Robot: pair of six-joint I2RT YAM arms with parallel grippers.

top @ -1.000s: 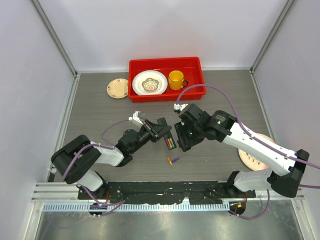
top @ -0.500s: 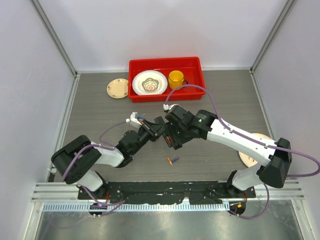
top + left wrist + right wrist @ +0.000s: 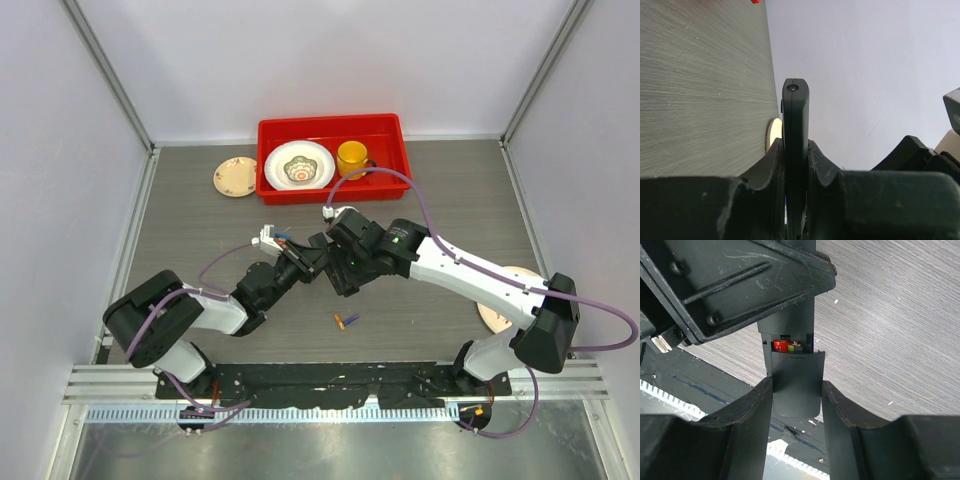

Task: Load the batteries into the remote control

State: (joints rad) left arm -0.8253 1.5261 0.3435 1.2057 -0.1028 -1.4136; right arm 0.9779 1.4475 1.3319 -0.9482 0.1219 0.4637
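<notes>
Left gripper (image 3: 795, 150): jaws clamped on the remote control, with one finger pressed to each broad face.
Remote control (image 3: 795, 110): slim black bar seen edge-on from the left wrist. It is held above the tabletop (image 3: 190, 230), and its end projects past the left fingertips. In the top view it sits mid-tabletop where the two grippers meet and is mostly hidden by them.
Right gripper (image 3: 797, 386): jaws narrowed onto the battery cover, with a finger against each of its long side edges.
Battery cover (image 3: 796, 367): black panel with a curved upper edge, lying against the back of the remote control. It stops just short of closing the compartment, so a narrow strip stays uncovered.
Loaded batteries (image 3: 781, 345): a red one and a green-yellow one, side by side in the uncovered strip.
Loose batteries (image 3: 347, 320): one orange and one purple, lying just beside each other on the tabletop, nearer the arm bases than the grippers.
Red tray (image 3: 330, 124): at the far side of the tabletop.
White patterned bowl (image 3: 299, 166): in the left half of the red tray.
Yellow mug (image 3: 351, 158): in the red tray, just right of the bowl.
Small tan plate (image 3: 236, 177): on the tabletop, just left of the red tray.
Round wooden disc (image 3: 497, 312): at the right of the tabletop, partly hidden under the right arm.
</notes>
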